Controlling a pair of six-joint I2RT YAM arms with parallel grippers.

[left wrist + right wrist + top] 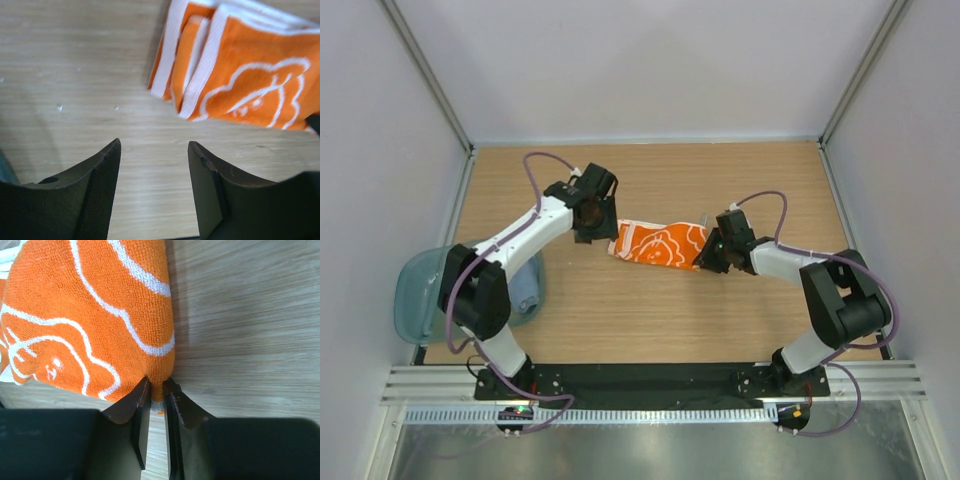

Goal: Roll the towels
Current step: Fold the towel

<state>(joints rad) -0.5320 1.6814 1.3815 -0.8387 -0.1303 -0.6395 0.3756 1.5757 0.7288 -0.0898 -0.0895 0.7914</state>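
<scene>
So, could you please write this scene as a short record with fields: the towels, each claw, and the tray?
orange towel: folded in layers, lying on the table, not rolled yet
left claw: open, above bare wood beside one end of the orange towel, not touching it
right claw: shut on the edge at the other end of the orange towel
pale blue towel: at the tray's right side, partly hidden by the left arm
tray: translucent blue-green, at the table's left edge
</scene>
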